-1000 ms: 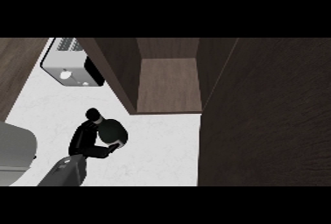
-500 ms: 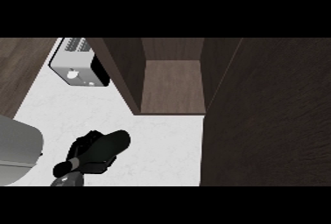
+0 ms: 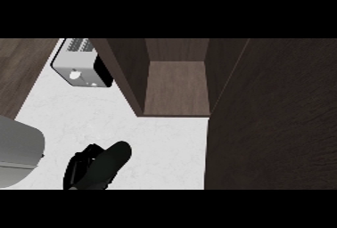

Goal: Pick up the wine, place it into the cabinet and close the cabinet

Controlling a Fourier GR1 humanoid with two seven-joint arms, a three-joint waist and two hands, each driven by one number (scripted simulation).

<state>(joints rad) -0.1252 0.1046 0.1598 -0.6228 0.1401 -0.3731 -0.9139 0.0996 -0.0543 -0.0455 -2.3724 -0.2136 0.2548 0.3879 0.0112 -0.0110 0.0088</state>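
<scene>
A dark wine bottle (image 3: 113, 159) shows low at the left of the head view, tilted with its rounded end pointing up and right. My left hand (image 3: 77, 170) is curled round its left side, and both run out of view at the lower edge. The wooden cabinet (image 3: 176, 91) stands open above and to the right of the bottle, with nothing on its floor. Its dark door (image 3: 276, 120) stands open along the right side. My right hand does not show.
A silver toaster (image 3: 77, 67) stands at the back left on the white counter (image 3: 158, 142). A large grey rounded shape (image 3: 16, 153) fills the left edge beside my hand. Dark wood wall runs along the upper left.
My left hand with the bottle has dropped toward the lower edge and its forearm has left the view. The bottle now lies more tilted. The whole scene has shifted slightly right.
</scene>
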